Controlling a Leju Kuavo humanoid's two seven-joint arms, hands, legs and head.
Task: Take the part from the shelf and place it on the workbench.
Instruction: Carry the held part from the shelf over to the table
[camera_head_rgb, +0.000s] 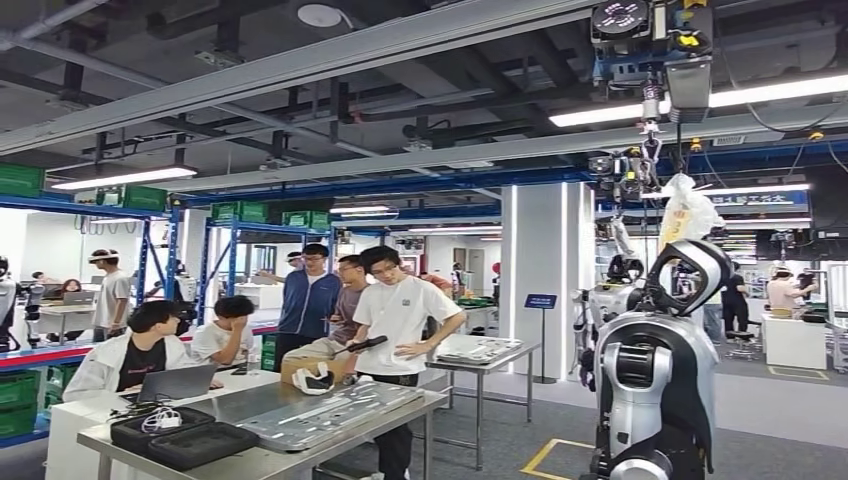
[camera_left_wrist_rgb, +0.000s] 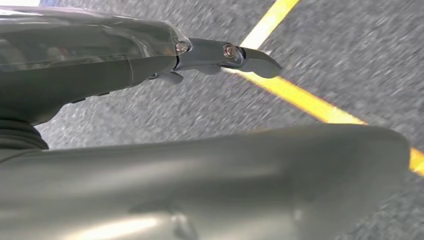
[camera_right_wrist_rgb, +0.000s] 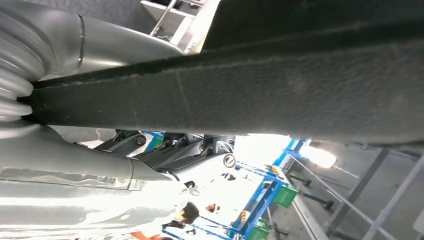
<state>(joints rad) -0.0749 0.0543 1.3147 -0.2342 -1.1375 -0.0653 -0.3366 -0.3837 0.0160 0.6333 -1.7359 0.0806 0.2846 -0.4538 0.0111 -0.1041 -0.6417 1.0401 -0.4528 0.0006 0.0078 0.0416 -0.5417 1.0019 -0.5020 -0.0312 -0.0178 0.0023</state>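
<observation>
The part (camera_right_wrist_rgb: 280, 85) is a long, flat, black slab with a rough, matte face, seen edge-on and gripped between the grey thumb and fingers of the right hand (camera_right_wrist_rgb: 165, 160). The shelf (camera_head_rgb: 207, 262), a blue steel rack with green bins on top, stands at 9 o'clock in the head view. The workbench (camera_head_rgb: 280, 462), steel-topped on grey legs, lies at 7 o'clock

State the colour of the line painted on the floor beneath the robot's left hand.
Yellow. The line crosses grey floor, clearest in the left wrist view.
</observation>
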